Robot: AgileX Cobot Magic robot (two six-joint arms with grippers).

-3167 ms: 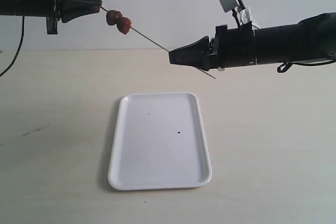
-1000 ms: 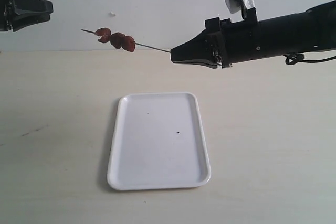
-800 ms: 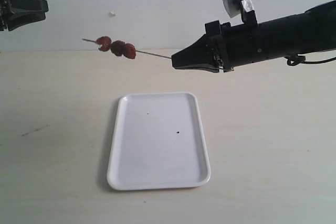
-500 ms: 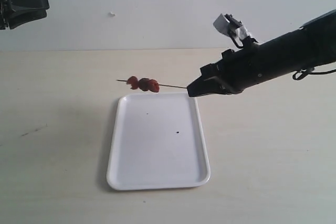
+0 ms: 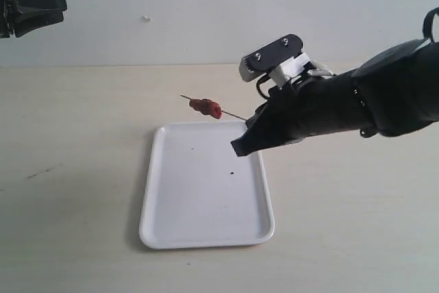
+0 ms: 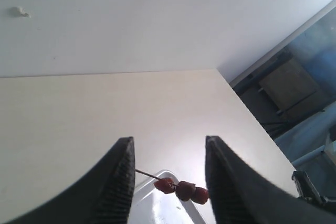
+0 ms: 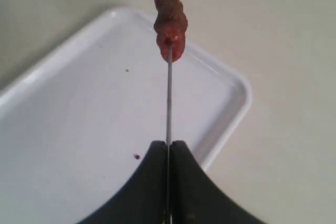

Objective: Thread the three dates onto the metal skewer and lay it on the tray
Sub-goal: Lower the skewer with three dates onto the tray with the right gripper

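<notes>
Dates (image 5: 206, 107) on skewer (image 5: 230, 113) above tray (image 5: 206, 204)

The dates (image 7: 170, 24) are showing up dark reddish-brown and wrinkly, and the skewer (image 7: 168, 98) is looking thin grey. The tray (image 5: 206, 224) is reading plain white with two tiny dark specks (image 5: 232, 173). The table (image 5: 357, 224) is coming across pale beige, and the left gripper (image 6: 168, 145) and right gripper (image 7: 168, 148) are both looking matte black.

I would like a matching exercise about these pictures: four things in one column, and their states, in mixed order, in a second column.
1. left claw
2. right claw
3. dates
4. tray

a. lies flat on the table
b. shut on the metal skewer
c. open, holding nothing
d. threaded on the metal skewer, in the air

Pairs: 1-c, 2-b, 3-d, 4-a.
</notes>
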